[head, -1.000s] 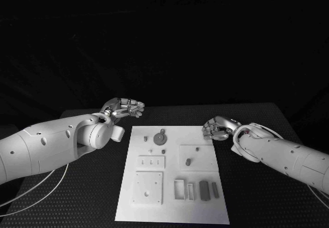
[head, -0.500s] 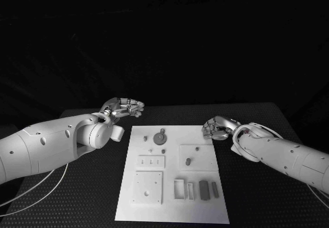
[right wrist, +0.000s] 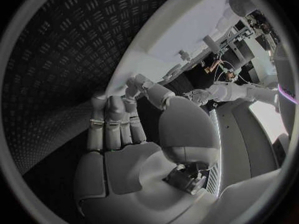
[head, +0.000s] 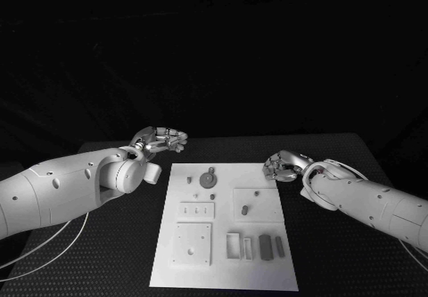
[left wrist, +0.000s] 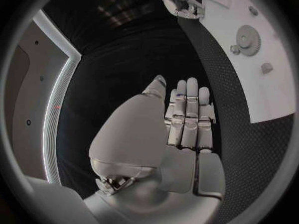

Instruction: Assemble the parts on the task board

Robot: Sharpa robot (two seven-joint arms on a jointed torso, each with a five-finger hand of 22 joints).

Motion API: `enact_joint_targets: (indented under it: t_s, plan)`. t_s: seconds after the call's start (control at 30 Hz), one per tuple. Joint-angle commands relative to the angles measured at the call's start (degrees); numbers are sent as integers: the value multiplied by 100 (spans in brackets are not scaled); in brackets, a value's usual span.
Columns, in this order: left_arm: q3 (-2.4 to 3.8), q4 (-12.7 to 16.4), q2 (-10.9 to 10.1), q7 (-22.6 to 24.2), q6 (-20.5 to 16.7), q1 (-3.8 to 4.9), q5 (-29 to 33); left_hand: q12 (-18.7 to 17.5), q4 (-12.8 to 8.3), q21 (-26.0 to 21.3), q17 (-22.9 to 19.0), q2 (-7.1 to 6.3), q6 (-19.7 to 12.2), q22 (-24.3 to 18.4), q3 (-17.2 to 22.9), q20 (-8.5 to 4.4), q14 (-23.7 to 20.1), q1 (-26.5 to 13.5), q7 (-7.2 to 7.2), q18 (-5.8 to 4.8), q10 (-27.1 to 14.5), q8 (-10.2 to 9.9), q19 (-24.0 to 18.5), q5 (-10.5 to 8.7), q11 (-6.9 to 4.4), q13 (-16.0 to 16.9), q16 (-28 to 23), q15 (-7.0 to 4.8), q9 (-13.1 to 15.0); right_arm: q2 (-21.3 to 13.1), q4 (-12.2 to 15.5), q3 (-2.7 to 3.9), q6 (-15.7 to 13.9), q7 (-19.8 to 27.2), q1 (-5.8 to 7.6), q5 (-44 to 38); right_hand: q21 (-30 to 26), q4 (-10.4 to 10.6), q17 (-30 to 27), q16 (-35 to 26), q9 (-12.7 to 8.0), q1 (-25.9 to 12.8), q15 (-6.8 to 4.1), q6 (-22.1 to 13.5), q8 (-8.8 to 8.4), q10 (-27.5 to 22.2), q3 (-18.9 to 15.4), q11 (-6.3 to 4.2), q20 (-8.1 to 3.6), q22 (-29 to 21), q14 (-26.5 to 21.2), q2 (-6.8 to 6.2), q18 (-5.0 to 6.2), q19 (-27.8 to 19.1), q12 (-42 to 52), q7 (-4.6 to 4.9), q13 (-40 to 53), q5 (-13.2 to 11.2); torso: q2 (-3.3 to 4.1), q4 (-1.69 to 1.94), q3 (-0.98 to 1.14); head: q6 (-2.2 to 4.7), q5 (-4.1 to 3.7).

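Lying flat in the middle of the black table (head: 116, 260), long side running away from the robot: the white task board (head: 227, 278). Carrying several small grey parts, all on or in the board. Near the far edge, a round toothed gear (head: 208, 180) with a small peg (head: 190, 180) just beside it on the left. Below the gear, a raised block with three short slots (head: 196, 211). To the right of that, a square raised pad (head: 254, 204) bearing two small dark pieces, one near its far edge (head: 256, 194), one near its middle (head: 245, 211). At the near left, a square plate (head: 192, 244) with small holes. At the near right, an open rectangular frame (head: 234, 245), with two dark upright bars, one thick (head: 265, 247) and one thin (head: 279, 247), beside it; cannot tell whether anything sits inside the frame.

Hovering off the board's far left corner, over bare table: the left hand (head: 161, 140), fingers curled inward, holding nothing, apart from the board. Seen from the left wrist as fingers (left wrist: 187, 114) lying close together and straight alongside the thumb, with the board's gear (left wrist: 249, 35) well beyond them.

Resting at the board's far right corner: the right hand (head: 284, 167), fingers curled in a loose fist, holding nothing. From the right wrist, fingers (right wrist: 112, 124) side by side over the patterned table surface, board edge (right wrist: 187, 30) just beyond.
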Motion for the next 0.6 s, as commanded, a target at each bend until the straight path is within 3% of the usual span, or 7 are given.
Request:
enact_joint_targets:
  t_s: [0.03, 0.33, 0.47, 0.6]
  plan:
    - [5, 8, 8, 36, 95, 3, -29, -26, -3, 30, 6, 7, 5, -7, 32, -5, 26, 59, 26, 19, 12, -22, -18, -16, 28, 4, -25, 13, 9, -1, 22, 0, -86, 13, -4, -73, 38, -20, -1, 35, 154, -29, -54, 321, 119, 43, 48, -29, -19, 47, 18, 66, 36, 51, 30, 86, -10, -8, 0, -6, 0, -6, 5]
    - [5, 20, 9, -6, 189, 4, -142, 6, 4, 37, 19, 54, 84, -11, 34, -2, 30, 60, -21, 15, 101, 14, -26, -13, -10, 28, -33, 15, 36, -70, 236, 0, -264, -146, -2, -72, 85, -68, -7, 61, 213, -71, -90, 398, 183, 146, 97, -69, -69, 51, 93, 56, 36, 112, 54, 45, -13, -8, 0, -2, -5, 1, -13]
    - [7, 56, 1, -136, 317, 5, -362, 38, 12, 49, 34, 79, 185, -14, 5, -4, 41, -22, -69, 11, 203, 53, -29, -16, -56, 54, -38, 12, 63, -171, 551, 11, -377, -428, 24, -258, 107, -74, -12, 72, 236, -74, -107, 428, 206, 199, 113, -87, -96, 50, 132, 28, 36, 146, 60, 28, -17, -8, -7, -9, -12, 15, -15]
    - [10, 100, 18, -456, 495, 8, -633, 75, 19, 91, 77, 67, 363, -22, -26, -40, 138, -320, -147, 21, 343, 102, 22, -54, -121, 89, 2, -32, 86, -213, 943, 25, -314, -863, 193, -572, 122, -77, -17, 82, 253, -68, -120, 450, 222, 245, 136, -102, -123, 43, 171, -5, 36, 183, 58, 14, -26, -8, -14, -15, -11, 57, -17]
